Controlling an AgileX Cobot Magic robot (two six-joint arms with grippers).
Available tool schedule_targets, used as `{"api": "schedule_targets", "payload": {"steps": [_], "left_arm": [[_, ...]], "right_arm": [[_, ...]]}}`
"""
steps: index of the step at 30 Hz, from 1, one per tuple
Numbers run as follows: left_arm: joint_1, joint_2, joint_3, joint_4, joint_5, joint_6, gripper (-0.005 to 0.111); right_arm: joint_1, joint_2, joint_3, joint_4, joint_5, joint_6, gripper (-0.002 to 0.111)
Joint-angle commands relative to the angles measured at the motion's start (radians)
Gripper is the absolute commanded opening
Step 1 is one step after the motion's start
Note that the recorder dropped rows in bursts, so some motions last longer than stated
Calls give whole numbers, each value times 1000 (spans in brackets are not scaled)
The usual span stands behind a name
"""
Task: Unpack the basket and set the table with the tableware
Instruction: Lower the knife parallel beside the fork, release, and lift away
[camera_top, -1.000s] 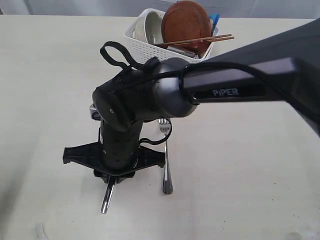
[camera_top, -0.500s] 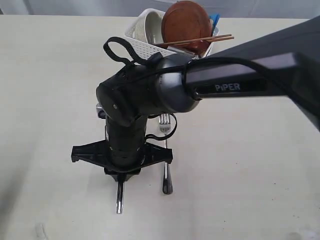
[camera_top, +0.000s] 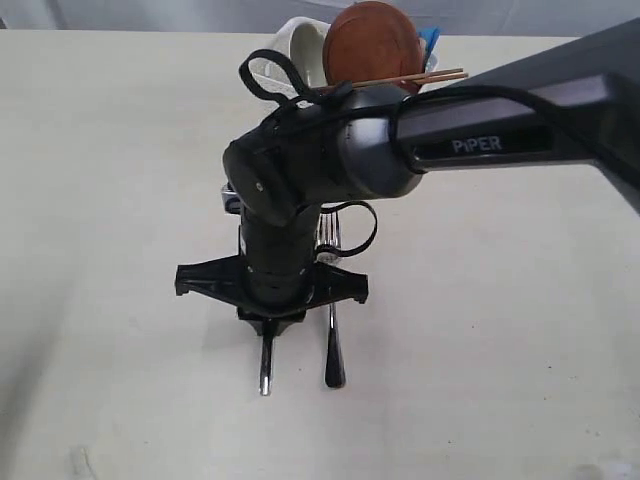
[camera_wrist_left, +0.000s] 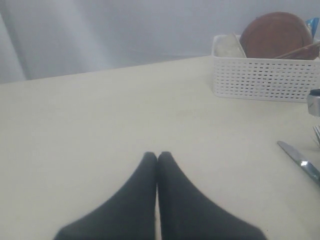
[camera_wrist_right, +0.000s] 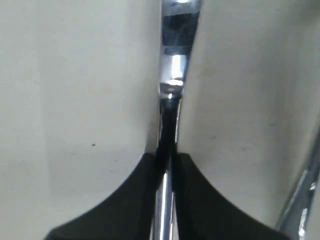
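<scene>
Right wrist view: right claw (camera_wrist_right: 167, 161) clamped narrow on the knife (camera_wrist_right: 175, 65), which runs straight out ahead of it, close over the table (camera_wrist_right: 75, 100). Fork (camera_top: 333, 352) lies just beside the claw, roughly parallel w/ the knife. Basket (camera_wrist_left: 265, 77) sits well beyond, w/ brown plate (camera_top: 372, 40) + chopsticks (camera_top: 420, 76) in it. Left claw (camera_wrist_left: 157, 159) is pinched together, holding nothing. Pale grey wall (camera_wrist_left: 100, 35) is behind. Vs 1 s ago: right claw + knife have shifted toward the fork, and the knife is straighter.
</scene>
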Motion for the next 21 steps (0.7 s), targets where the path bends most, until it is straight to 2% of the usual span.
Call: {"api": "schedule_targets", "payload": {"steps": [1,5,21], "left_arm": [[-6,-3,2,3,1,0,0],[-6,-3,2,3,1,0,0],[-6,-3,2,3,1,0,0]], "right_arm": [[-22,-20,14,-93,65,15,-1],[-29,-26,14,-115,123,13,-1],[-29,-26,18,-120,84,65,-1]]}}
